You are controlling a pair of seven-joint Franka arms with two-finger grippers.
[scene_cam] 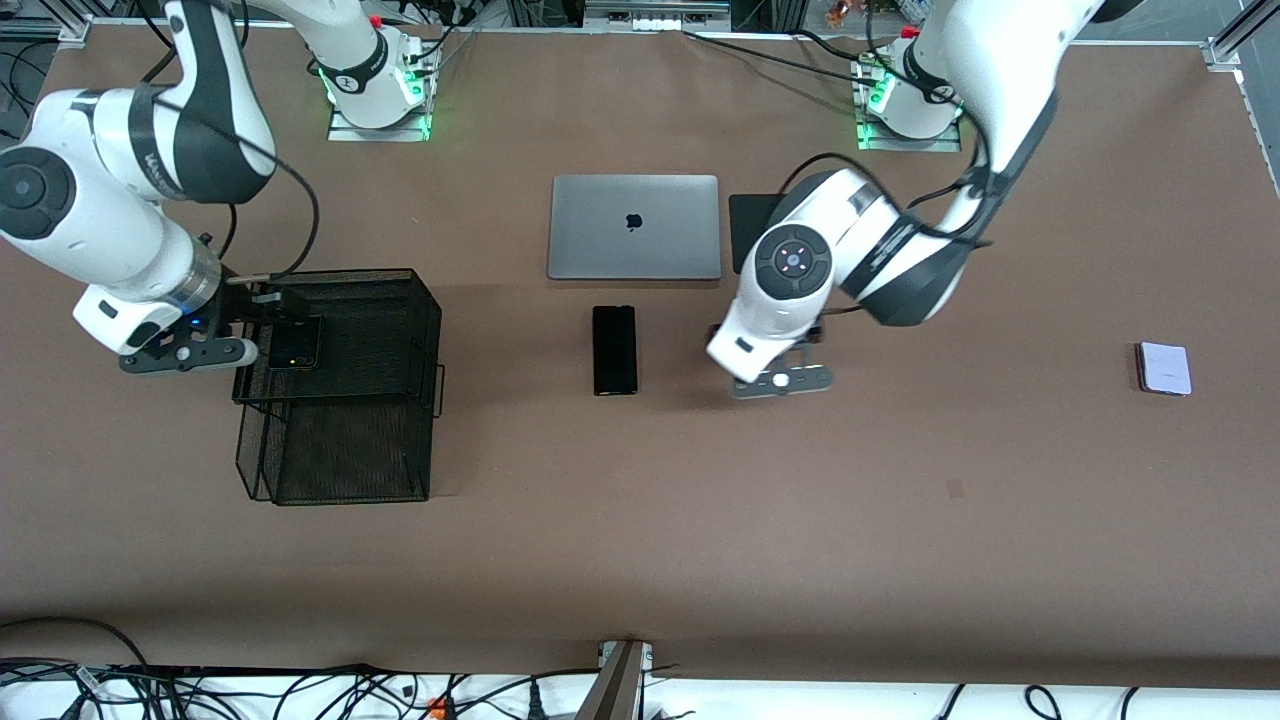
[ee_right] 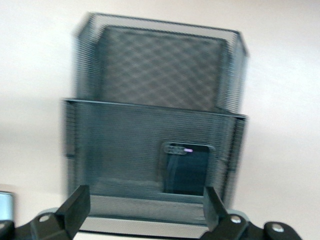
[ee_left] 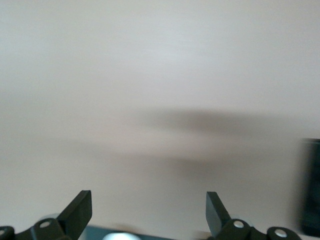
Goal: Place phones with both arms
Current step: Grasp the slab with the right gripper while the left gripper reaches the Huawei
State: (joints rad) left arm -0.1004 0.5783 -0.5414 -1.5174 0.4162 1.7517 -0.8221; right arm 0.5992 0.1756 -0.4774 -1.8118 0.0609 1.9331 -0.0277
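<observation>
A small black flip phone lies in the upper tier of a black mesh tray; the right wrist view shows that phone flat on the mesh. My right gripper hovers open over the tray's rim, holding nothing. A long slim black phone lies on the table, nearer to the front camera than the laptop. My left gripper hangs open over bare table beside the slim phone. A pale lavender flip phone rests toward the left arm's end of the table.
A shut silver laptop sits mid-table near the bases, with a dark pad beside it, partly hidden by the left arm. The mesh tray's lower tier juts toward the front camera.
</observation>
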